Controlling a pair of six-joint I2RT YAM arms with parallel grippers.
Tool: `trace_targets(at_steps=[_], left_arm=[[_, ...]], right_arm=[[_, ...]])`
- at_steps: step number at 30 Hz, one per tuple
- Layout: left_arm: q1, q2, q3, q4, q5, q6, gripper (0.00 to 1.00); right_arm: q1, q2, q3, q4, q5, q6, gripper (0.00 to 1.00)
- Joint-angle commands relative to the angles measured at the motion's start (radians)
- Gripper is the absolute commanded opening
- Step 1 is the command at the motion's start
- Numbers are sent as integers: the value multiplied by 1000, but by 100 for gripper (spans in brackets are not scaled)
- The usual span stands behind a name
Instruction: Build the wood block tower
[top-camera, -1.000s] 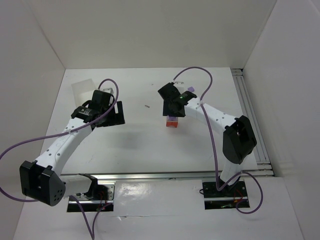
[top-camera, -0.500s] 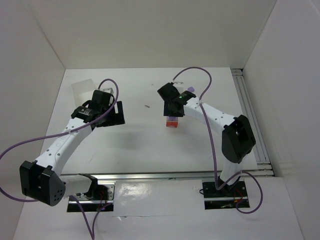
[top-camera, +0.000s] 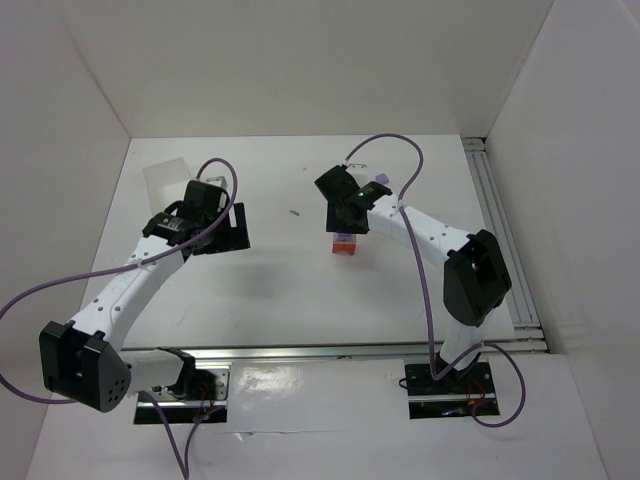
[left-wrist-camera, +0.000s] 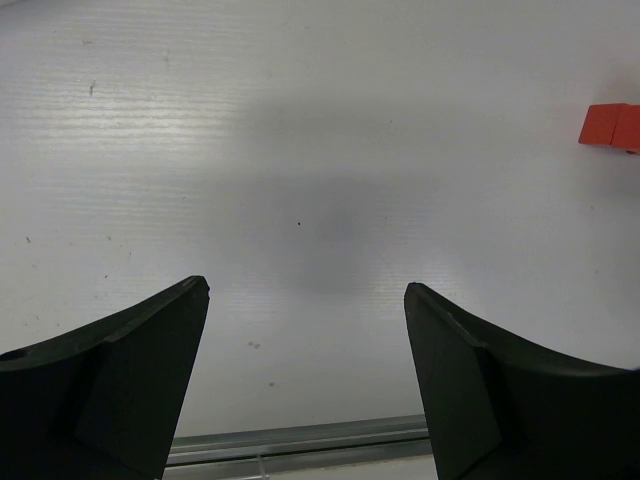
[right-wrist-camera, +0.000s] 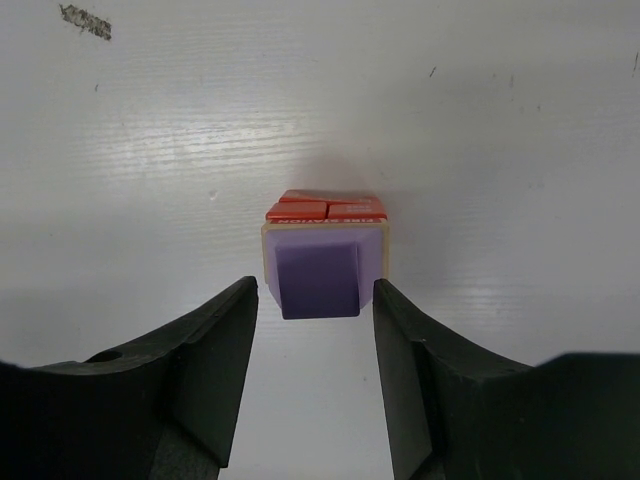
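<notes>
White ribbed table (top-camera: 300, 290), block tower (top-camera: 345, 245) on it, plain white walls (top-camera: 300, 70)

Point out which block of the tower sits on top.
The lilac block: it alone crowns the stack, while the red-orange blocks lie beneath it at the bottom.

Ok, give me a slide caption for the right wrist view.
Right hand poised over the wood block tower, fingers flanking its small lilac wooden cube atop red-orange blocks.
</notes>
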Motion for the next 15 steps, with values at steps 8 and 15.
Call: trace_targets(at_steps=[8, 15], left_arm=[[-3, -27, -2, 15, 10, 4, 92], [-3, -27, 7, 15, 10, 4, 92]], right_arm=[[10, 11, 48, -21, 32, 4, 52], [10, 11, 37, -21, 32, 4, 46]])
